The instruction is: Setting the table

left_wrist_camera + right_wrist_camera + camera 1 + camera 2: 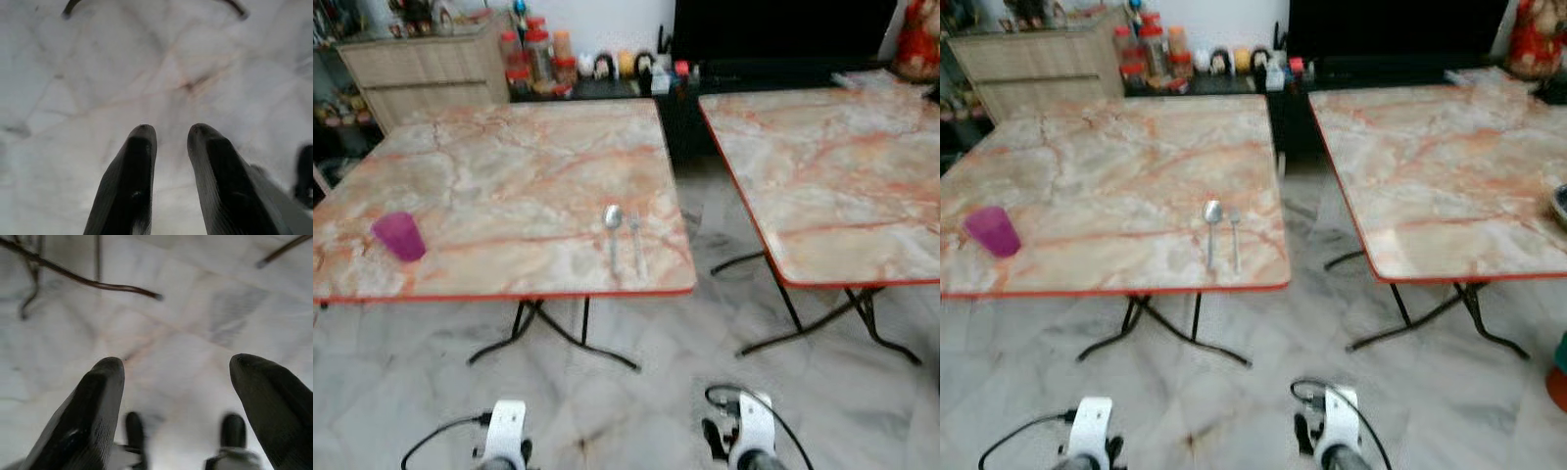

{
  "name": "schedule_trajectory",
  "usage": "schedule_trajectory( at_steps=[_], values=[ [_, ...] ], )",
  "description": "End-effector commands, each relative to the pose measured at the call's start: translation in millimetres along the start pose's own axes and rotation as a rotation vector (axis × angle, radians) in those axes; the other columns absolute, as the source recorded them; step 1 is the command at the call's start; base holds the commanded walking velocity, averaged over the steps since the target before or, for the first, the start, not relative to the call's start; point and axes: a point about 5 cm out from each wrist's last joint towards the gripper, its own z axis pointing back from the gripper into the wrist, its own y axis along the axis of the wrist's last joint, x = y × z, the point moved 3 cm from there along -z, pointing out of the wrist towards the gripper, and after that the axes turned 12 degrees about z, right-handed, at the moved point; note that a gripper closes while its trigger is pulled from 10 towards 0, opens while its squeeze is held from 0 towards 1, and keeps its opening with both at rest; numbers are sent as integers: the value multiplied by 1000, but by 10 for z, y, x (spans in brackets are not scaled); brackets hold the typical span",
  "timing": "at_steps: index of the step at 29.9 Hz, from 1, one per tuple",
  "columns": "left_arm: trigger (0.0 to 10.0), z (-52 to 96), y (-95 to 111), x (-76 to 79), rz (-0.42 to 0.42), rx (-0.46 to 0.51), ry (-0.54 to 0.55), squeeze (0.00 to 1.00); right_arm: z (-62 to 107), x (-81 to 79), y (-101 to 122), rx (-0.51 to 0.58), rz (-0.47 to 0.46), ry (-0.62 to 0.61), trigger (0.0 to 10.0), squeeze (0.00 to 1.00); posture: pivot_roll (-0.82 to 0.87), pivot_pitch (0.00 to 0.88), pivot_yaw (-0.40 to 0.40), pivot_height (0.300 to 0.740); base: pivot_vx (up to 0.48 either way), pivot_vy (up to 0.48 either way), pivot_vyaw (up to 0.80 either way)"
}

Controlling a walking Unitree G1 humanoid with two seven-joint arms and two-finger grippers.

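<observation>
Spoon (pixel 612 227) and fork (pixel 636 240) laid side by side near the marble worktop's (pixel 509 166) front edge, purple cup (pixel 399 236) set well apart, left gripper (pixel 171 134) jaws slightly parted, right gripper (pixel 178 364) jaws spread wide, both held low over the tiled floor (pixel 636 392).

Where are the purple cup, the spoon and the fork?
purple cup (pixel 400 236), left eye view, on its side wall.
spoon (pixel 612 216), left eye view, on its bowl.
fork (pixel 636 245), left eye view, on its handle.
</observation>
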Motion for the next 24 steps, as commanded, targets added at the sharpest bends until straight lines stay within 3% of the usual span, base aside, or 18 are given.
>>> schedule_trajectory(
  at_steps=[1,14,18,24],
  values=[
    [10000,-12,37,50,0,9,-12,0,16,87,-22,-6,7,-23,10000,0,32,0,31,740,0,398,0],
    [10000,-15,58,48,0,17,-11,0,9,70,-2,-1,10,-19,10000,0,36,0,32,740,0,391,0],
    [10000,-14,66,46,-6,25,-10,0,2,46,24,9,30,-7,10000,0,37,0,33,740,0,0,0],
    [10000,-20,184,108,-3,94,-31,0,-22,-50,139,55,131,33,10000,0,40,0,38,740,0,0,0]
  ],
)
